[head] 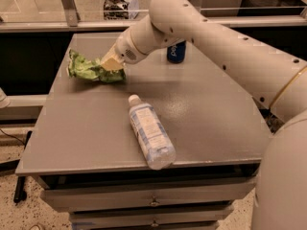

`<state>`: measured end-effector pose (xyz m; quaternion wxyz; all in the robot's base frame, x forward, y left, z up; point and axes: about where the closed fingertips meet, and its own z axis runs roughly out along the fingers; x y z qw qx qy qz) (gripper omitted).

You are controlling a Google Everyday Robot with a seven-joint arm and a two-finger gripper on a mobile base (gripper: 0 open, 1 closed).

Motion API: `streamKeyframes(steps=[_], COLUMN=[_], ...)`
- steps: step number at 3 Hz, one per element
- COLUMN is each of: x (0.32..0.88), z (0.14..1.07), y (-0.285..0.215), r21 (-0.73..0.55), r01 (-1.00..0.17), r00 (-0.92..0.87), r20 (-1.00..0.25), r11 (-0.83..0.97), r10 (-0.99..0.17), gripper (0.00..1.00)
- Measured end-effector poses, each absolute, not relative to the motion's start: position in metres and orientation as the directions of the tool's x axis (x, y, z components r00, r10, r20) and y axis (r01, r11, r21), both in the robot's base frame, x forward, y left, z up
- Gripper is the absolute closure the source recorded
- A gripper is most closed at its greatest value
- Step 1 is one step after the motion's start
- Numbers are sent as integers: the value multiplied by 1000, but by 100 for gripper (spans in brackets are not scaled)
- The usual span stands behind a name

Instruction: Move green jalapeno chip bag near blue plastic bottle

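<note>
Green foil is showing at the table's [216, 119] ten o'clock corner: the green jalapeno chip bag [88, 71] is lying crumpled, long axis running nine to three. The gripper [112, 63] is sitting at its three o'clock end; whether it is clamping the bag cannot be told. The blue plastic bottle [151, 138] is lying toward five o'clock, cap end farthest.

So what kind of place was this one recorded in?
Probably an office or lab workspace: a grey table with drawers beneath, a glass partition behind it, and speckled flooring. The gripper sits at the green jalapeno chip bag toward the table's far side.
</note>
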<state>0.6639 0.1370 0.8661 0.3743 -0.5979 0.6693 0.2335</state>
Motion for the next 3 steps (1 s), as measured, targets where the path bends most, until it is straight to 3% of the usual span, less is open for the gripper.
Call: streamKeyframes(steps=[1, 3], x=[657, 667], z=[845, 891], y=[152, 73], r21=[-76, -217], r01=[-984, -932], r00=[-37, -49], r20=[-794, -718], r11=[159, 291], r10=[-607, -694], gripper=[100, 100])
